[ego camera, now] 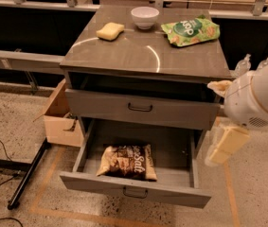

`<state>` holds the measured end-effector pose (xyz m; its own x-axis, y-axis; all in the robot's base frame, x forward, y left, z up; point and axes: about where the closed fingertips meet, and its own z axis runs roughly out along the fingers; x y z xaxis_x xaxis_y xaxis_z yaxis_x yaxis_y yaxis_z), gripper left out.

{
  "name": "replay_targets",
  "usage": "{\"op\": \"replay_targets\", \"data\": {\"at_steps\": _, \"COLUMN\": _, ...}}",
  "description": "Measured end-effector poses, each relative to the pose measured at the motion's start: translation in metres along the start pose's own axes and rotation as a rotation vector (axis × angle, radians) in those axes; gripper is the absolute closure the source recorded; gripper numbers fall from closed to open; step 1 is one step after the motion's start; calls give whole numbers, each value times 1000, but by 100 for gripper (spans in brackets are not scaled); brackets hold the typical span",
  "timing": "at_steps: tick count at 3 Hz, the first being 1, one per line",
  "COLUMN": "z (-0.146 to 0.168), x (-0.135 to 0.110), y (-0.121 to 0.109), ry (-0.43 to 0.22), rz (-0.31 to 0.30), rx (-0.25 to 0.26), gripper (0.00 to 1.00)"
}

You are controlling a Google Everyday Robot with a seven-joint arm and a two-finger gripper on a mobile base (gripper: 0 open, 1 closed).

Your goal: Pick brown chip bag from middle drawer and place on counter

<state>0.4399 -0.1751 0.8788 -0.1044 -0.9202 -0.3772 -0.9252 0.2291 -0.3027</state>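
The brown chip bag [128,161] lies flat in the open middle drawer [134,190], left of centre, white lettering facing up. The drawer is pulled out at the bottom of the grey cabinet. The counter [143,53] is the glossy top of that cabinet. My gripper [224,145], cream-coloured under the white rounded arm [259,98], hangs at the right of the cabinet, beside the drawer's right side and above floor level. It is apart from the bag and holds nothing that I can see.
On the counter are a yellow sponge [110,30], a white bowl [145,17] and a green chip bag [190,30]. A taller-fronted drawer [140,109] above is closed. A cardboard box [60,119] and a black stand leg [27,174] are on the left floor.
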Motion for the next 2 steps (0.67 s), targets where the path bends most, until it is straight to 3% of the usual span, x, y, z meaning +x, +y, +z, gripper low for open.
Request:
{"op": "replay_targets", "data": {"at_steps": 1, "z": 63, "x": -3, "y": 7, "ry": -84, "rz": -43, "rx": 5, "gripper": 0}}
{"op": "replay_targets", "data": {"at_steps": 2, "z": 114, "x": -20, "y": -11, "ry": -146, "rz": -87, "rx": 60, "gripper": 0}}
